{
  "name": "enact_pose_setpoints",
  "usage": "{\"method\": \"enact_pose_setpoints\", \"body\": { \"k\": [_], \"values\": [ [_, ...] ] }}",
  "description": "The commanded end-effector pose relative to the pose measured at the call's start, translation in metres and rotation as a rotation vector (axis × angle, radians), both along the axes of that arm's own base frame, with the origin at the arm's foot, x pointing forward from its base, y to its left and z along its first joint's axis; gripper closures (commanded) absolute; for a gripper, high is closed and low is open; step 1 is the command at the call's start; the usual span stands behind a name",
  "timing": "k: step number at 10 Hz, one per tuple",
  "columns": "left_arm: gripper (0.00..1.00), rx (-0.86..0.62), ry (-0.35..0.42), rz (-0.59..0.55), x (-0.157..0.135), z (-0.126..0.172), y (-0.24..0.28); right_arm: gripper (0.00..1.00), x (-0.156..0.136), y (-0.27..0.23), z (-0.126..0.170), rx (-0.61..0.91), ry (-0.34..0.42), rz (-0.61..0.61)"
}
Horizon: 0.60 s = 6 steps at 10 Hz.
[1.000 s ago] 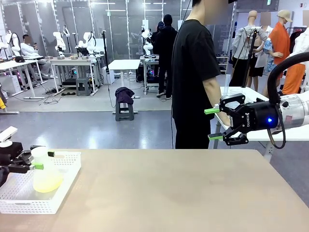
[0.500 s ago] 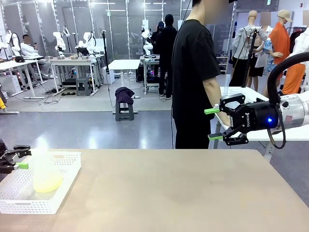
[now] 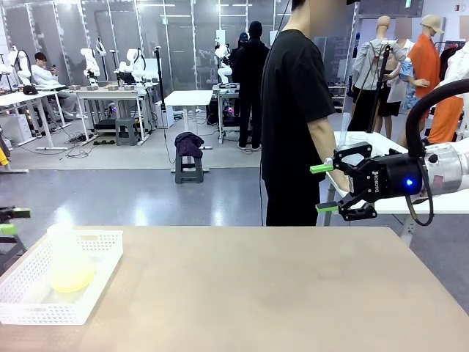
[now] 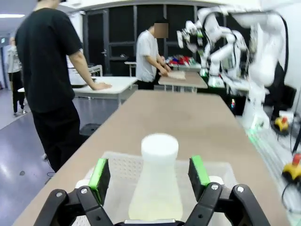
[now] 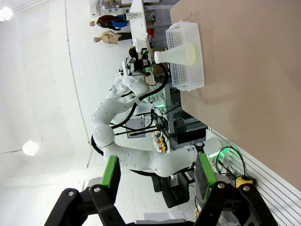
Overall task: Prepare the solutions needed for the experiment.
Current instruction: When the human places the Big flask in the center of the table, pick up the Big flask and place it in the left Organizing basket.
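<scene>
The solutions (image 3: 72, 279) are a small amount of pale yellow-green liquid in the wide base of a translucent white conical flask (image 3: 69, 258). The flask stands upright in a white mesh basket (image 3: 95, 287) at the table's near left. My left gripper (image 3: 13, 221) hangs open at the picture's left edge, apart from the flask. In the left wrist view the flask (image 4: 157, 188) stands just ahead of the open left gripper (image 4: 149, 172). My right gripper (image 3: 322, 188) is open and empty, in the air over the table's far right.
A person in a black shirt (image 3: 293, 110) stands at the far side, behind my right gripper. The right wrist view shows the basket (image 5: 188, 70) and flask (image 5: 176, 54) far off on the brown tabletop (image 5: 249, 70).
My left gripper has let go of the flask's neck and drawn back to the left, away from the basket. The flask stays upright in the basket. The right arm has not moved.
</scene>
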<state>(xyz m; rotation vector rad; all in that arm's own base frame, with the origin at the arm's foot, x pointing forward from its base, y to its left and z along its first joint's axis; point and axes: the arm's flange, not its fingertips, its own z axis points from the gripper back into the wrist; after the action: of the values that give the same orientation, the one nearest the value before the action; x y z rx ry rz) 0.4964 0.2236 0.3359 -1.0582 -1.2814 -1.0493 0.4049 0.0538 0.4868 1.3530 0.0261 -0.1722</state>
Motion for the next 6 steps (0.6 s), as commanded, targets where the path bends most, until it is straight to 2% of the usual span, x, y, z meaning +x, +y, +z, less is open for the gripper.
{"method": "enact_pose_setpoints", "body": {
  "k": [1,2,3,4,5,6],
  "values": [
    [0.14,-0.07,0.1,0.04,-0.018,0.053,-0.02,0.19,0.0,0.0,0.0,0.005,-0.001,0.003],
    [0.14,-0.081,0.105,0.01,-0.027,0.078,-0.032,0.19,0.0,0.0,0.0,0.005,-0.001,0.003],
    [0.14,-0.084,0.165,-0.017,-0.034,0.104,-0.054,0.19,0.0,0.0,0.0,0.005,-0.001,0.003],
    [0.14,-0.069,0.304,-0.062,-0.043,0.122,-0.075,0.19,0.0,0.0,0.0,0.005,-0.001,0.003],
    [0.14,-0.019,0.46,-0.034,-0.048,0.133,-0.094,0.19,0.0,0.0,0.0,0.005,-0.001,0.003],
    [0.14,-0.077,0.577,-0.169,-0.057,0.148,-0.114,0.19,0.0,0.0,0.0,0.005,-0.001,0.003]
  ]
}}
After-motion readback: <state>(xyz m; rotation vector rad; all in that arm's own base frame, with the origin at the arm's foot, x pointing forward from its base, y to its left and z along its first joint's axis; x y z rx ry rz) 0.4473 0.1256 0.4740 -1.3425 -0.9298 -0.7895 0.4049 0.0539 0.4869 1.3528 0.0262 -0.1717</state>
